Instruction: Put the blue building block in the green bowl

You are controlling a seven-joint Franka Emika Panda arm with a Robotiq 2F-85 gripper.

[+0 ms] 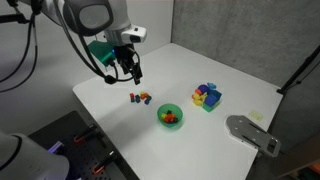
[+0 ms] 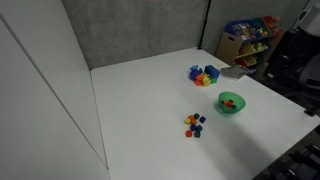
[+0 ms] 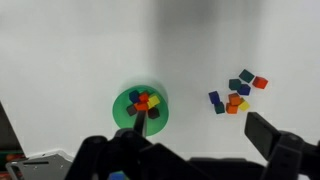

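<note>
The green bowl [image 3: 122, 118] holds several small coloured blocks, one of them dark blue; it also shows in both exterior views [image 1: 170, 117] [image 2: 231, 103]. A loose group of tiny blocks [image 3: 236, 93] lies beside it on the white table, apart from the bowl. In that group a blue building block [image 3: 214, 97] lies on the bowl side, with a second dark-blue one further back. The group shows in both exterior views [image 1: 140, 97] [image 2: 194, 123]. My gripper [image 3: 200, 130] [image 1: 128, 68] hangs open and empty above the table, with bowl and group between its fingers' lines.
A cluster of larger bright pieces [image 1: 207, 96] [image 2: 203, 75] stands on the table beyond the bowl. A grey flat object [image 1: 250, 133] lies near one table corner. Shelves with toys [image 2: 250, 40] stand off the table. The table's edge runs well away from the loose blocks [image 1: 100, 110].
</note>
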